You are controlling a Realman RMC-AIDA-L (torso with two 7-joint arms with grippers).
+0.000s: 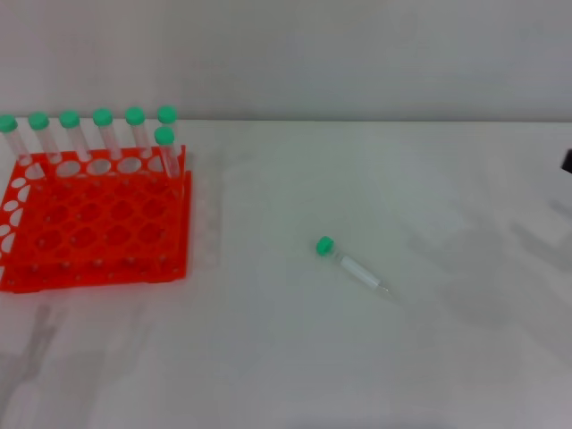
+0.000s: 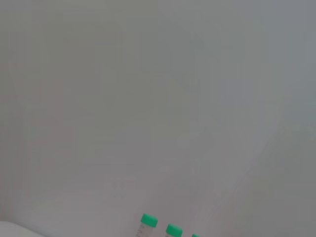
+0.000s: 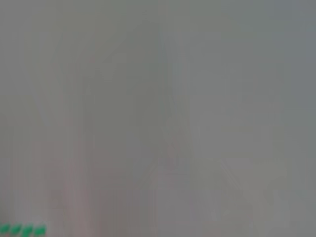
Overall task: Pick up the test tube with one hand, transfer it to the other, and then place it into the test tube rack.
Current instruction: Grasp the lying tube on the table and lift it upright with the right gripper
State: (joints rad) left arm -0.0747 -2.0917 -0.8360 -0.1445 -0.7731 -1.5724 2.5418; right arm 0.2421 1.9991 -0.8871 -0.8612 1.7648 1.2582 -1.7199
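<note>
Test tube (image 1: pixel 351 264) is being shown lying on its side on the white table (image 1: pixel 429 357), well apart from the test tube rack (image 1: pixel 98 223) and toward the robot's right of it. Its green cap is being pointed toward the rack side and away from the robot, while the tapered tip is being directed toward the robot's right and nearer edge; a whitish mid-section is being displayed between them. Nothing is being seen touching it.

The orange-red rack is being shown on the robot's left part of the table, with seven other green-capped tubes (image 1: pixel 103 134) being held upright in its far rows; six are being lined along the back and one is being kept just in front of the right-most. Their caps (image 2: pixel 149 220) are also being glimpsed at the edge of the left wrist view and, blurred, in the right wrist view (image 3: pixel 22 229).

Neither gripper is being shown; only a small dark sliver (image 1: pixel 567 161) is being seen at the right edge of the head view, so the state of the fingers cannot be told.
</note>
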